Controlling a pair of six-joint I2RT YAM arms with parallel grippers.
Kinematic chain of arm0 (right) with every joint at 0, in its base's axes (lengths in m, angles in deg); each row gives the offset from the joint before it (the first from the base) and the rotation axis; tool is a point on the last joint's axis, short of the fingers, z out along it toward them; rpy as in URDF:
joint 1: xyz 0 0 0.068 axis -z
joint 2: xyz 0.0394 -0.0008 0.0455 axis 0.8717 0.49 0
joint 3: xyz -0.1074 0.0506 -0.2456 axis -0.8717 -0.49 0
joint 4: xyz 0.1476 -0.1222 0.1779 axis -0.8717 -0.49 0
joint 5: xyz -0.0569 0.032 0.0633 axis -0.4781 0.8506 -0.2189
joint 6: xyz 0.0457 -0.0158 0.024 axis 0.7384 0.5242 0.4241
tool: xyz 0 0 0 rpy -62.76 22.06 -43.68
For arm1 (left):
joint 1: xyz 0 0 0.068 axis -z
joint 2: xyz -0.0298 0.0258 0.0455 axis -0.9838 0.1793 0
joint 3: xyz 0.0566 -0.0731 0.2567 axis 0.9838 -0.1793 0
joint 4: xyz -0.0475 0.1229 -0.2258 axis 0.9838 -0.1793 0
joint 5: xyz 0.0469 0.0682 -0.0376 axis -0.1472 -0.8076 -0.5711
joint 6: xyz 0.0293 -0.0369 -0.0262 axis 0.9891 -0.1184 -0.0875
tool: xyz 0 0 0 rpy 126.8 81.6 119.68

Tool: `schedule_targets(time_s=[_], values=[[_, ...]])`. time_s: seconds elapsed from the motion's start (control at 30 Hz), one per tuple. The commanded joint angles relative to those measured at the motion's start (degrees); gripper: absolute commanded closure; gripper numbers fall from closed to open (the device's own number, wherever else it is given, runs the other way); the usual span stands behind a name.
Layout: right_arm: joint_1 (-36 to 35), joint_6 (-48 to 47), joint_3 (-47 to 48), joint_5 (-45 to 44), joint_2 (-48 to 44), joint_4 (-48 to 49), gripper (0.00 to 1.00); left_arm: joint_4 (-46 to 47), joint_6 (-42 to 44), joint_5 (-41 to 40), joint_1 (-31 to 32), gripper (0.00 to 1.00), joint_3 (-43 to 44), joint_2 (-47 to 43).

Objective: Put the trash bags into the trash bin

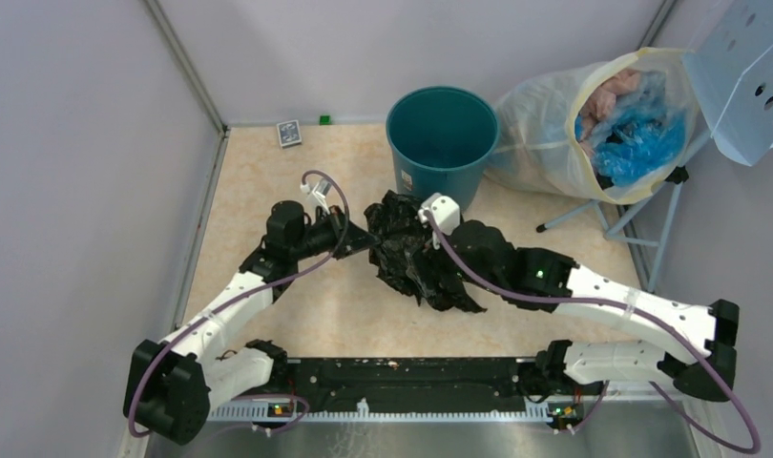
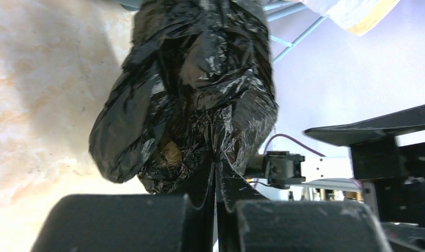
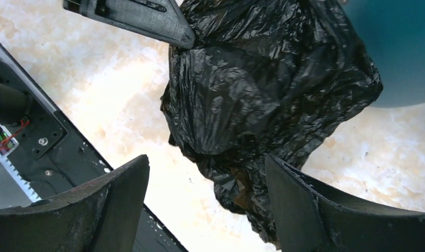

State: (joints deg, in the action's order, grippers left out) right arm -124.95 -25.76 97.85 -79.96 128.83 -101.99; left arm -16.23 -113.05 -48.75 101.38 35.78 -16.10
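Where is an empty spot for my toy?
Bare table lies left of the round teal plastic bin, beside the small patterned box, and between the crinkled black plastic bag and the black base rail. Crowded: the middle, where left gripper and right gripper crowd the bag.

The trash bin (image 1: 441, 179) stands open-mouthed beyond the trash bags (image 1: 413, 250), a sack (image 1: 540, 134) crowding its right.

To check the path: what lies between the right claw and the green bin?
The black bag, pinched by the left claw, is between the open right claw and the bin, as the right wrist view shows.
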Motion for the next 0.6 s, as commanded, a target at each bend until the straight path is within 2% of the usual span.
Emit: schedule_targets(time_s=[0.0, 0.1, 0.17, 0.57], values=[[-2.32, 1.62, 2.62, -1.93, 5.32, 5.2, 0.2, 6.02, -6.83, 3.22, -0.28, 1.0, -0.18, -2.54], [-4.02, 1.43, 2.72, -2.16, 8.81, 7.05, 0.2, 6.44, -8.38, 3.79, -0.27, 1.0, -0.39, -3.04], [-4.46, 1.38, 2.4, -2.03, 10.6, 7.92, 0.24, 6.06, -8.79, 3.57, -0.27, 1.0, -0.41, -3.48], [-4.63, 5.16, -0.6, -2.41, 14.89, 12.46, 0.71, 8.32, -12.2, 2.44, -0.27, 0.99, -2.7, -4.19]])
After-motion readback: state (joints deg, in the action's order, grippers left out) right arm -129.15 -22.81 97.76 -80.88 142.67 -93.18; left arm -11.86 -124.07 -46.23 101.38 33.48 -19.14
